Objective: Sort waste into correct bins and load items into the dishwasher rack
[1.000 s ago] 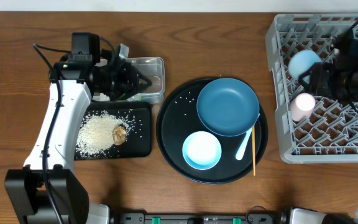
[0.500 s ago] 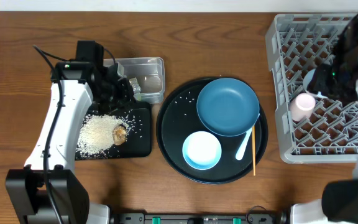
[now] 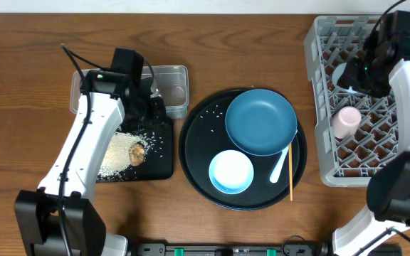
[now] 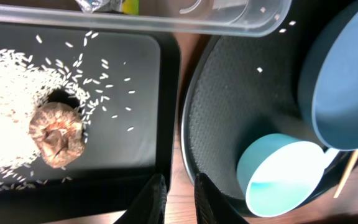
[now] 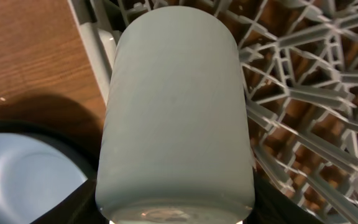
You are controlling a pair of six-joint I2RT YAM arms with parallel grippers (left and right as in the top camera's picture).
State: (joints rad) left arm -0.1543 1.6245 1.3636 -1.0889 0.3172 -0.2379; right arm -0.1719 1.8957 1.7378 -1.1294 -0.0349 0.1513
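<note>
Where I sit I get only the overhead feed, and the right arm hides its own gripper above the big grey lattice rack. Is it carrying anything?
Observer: Yes. In the right wrist view the right gripper is shut on a pale blue cylindrical cup, held at the side wall of the grey lattice rack.
Operator: And the clear plastic tub, half under the left arm?
Observer: The left wrist view shows a crumpled silver wrapper and a yellow-green packet just behind the near wall of the clear plastic tub.
Operator: Is the left gripper empty?
Observer: Yes. The left gripper has a narrow gap between its fingers and nothing in it.
</note>
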